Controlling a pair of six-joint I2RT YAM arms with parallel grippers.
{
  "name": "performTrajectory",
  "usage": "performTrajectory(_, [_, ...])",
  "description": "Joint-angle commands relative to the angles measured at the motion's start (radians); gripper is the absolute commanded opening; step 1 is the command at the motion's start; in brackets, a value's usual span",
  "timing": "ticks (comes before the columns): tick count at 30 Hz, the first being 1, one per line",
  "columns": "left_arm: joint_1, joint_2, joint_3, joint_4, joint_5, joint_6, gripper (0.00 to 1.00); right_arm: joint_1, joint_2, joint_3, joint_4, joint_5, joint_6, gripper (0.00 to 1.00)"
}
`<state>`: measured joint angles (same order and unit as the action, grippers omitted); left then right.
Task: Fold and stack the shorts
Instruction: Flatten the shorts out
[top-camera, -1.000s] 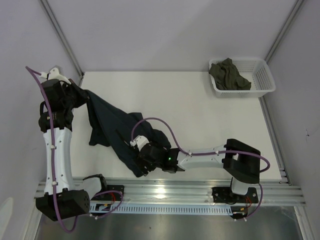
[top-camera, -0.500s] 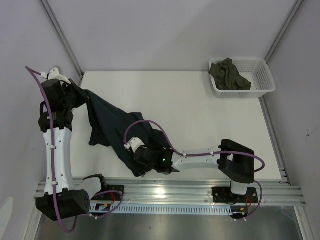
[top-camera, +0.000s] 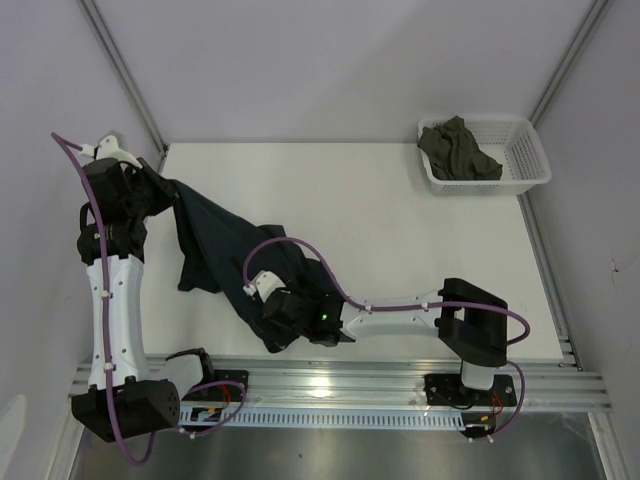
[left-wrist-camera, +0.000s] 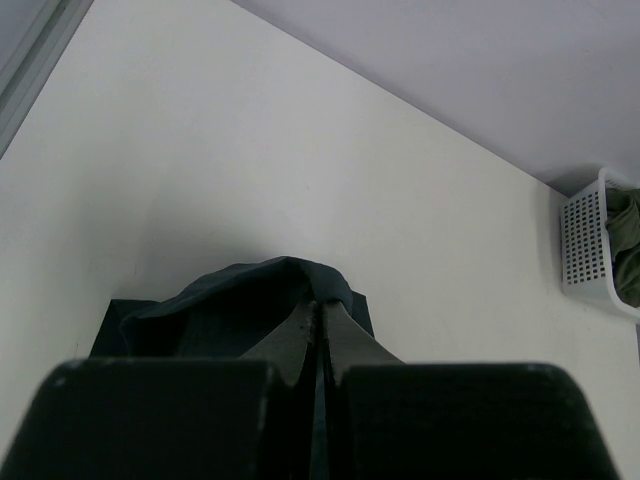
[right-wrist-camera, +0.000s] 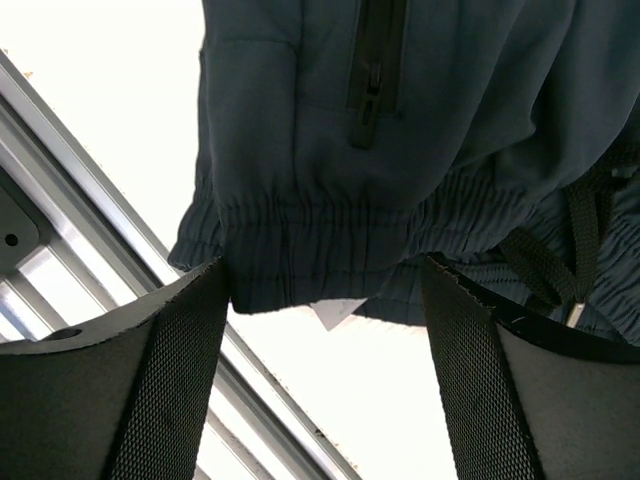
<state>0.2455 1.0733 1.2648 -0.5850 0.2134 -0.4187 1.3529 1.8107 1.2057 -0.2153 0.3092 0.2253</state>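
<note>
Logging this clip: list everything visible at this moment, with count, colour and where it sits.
dark teal-navy fabric shorts: one, teal-navy with black zip and drawstring, over the table's left side, one end raised at the left gripper.
white perforated plastic basket: one, white, table's far right corner.
olive-green crumpled garment: one, olive, inside the basket.
white table: one, white, under everything.
silver metal rail: one, silver, along the near edge.
left gripper: one, black, shut on the shorts' fabric, far left.
right gripper: one, black, open, fingers either side of the waistband near the rail.
</note>
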Motion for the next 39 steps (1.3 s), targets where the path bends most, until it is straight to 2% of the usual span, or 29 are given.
performTrajectory(1, [0.012, -0.021, 0.011, 0.047, 0.012, -0.002, 0.00, 0.002, 0.024, 0.051, 0.005, -0.005, -0.026, 0.76])
performTrajectory(5, [0.012, -0.021, 0.008, 0.047, 0.014, -0.002, 0.00, -0.014, 0.041, 0.052, 0.021, -0.044, -0.021, 0.72])
performTrajectory(8, [0.012, -0.019, 0.007, 0.048, 0.012, 0.000, 0.00, -0.021, 0.050, 0.051, 0.031, -0.068, -0.021, 0.62])
performTrajectory(10, [0.012, -0.018, 0.010, 0.048, 0.012, -0.002, 0.00, -0.023, 0.053, 0.054, 0.031, -0.073, -0.020, 0.51])
performTrajectory(17, [0.012, -0.013, 0.013, 0.050, 0.018, -0.003, 0.00, -0.032, 0.047, 0.048, 0.037, -0.093, -0.021, 0.35])
performTrajectory(18, [0.012, -0.012, 0.013, 0.051, 0.018, -0.003, 0.00, -0.034, 0.048, 0.049, 0.036, -0.090, -0.018, 0.26])
performTrajectory(19, [0.014, -0.013, 0.012, 0.051, 0.018, -0.003, 0.00, -0.035, 0.050, 0.052, 0.033, -0.084, -0.017, 0.22])
performTrajectory(28, [0.012, -0.009, 0.022, 0.048, 0.015, -0.003, 0.00, -0.037, -0.031, 0.048, -0.002, -0.048, -0.030, 0.20])
performTrajectory(29, [0.012, -0.009, 0.025, 0.045, 0.014, -0.003, 0.00, -0.038, -0.040, 0.048, -0.009, -0.048, -0.035, 0.18])
performTrajectory(31, [0.012, -0.003, 0.037, 0.036, 0.011, -0.003, 0.00, -0.040, -0.066, 0.045, -0.030, -0.044, -0.037, 0.02])
performTrajectory(32, [0.012, 0.000, 0.044, 0.034, 0.006, -0.002, 0.00, -0.041, -0.074, 0.043, -0.036, -0.042, -0.035, 0.00])
performTrajectory(39, [0.012, 0.051, 0.133, 0.008, 0.033, -0.025, 0.00, -0.032, -0.241, -0.052, -0.044, -0.005, -0.027, 0.00])
